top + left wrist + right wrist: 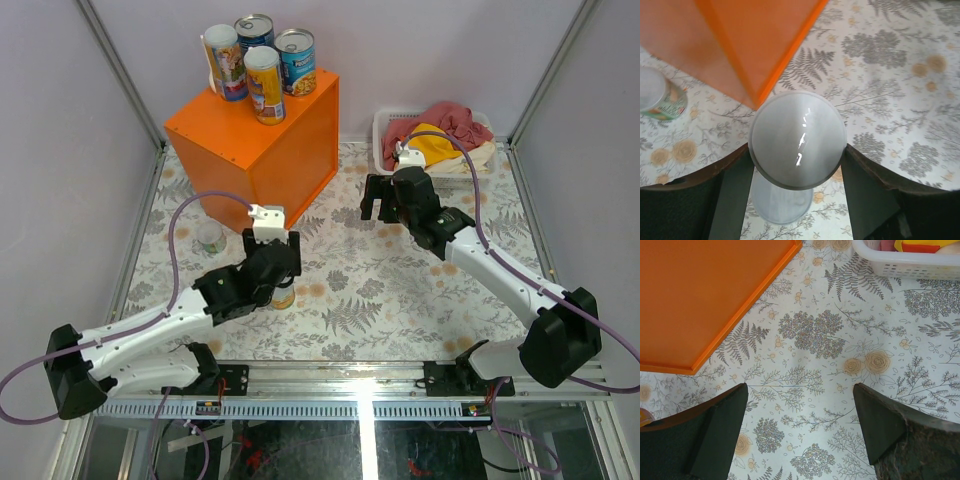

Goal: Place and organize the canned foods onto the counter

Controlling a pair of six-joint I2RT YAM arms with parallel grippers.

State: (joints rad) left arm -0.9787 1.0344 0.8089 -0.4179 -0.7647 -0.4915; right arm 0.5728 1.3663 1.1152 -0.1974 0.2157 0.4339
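The orange counter stands at the back left, with several tall cans upright on its top. My left gripper is shut on a short white-topped can, just in front of the counter's near corner. A paler round shape shows right under the can; I cannot tell what it is. Another short white-topped can stands on the table left of that gripper, and it also shows in the left wrist view. My right gripper is open and empty over the table, right of the counter.
A white basket of red and yellow cloths stands at the back right, its rim at the top of the right wrist view. The table has a floral cover. Metal frame posts and walls close in both sides.
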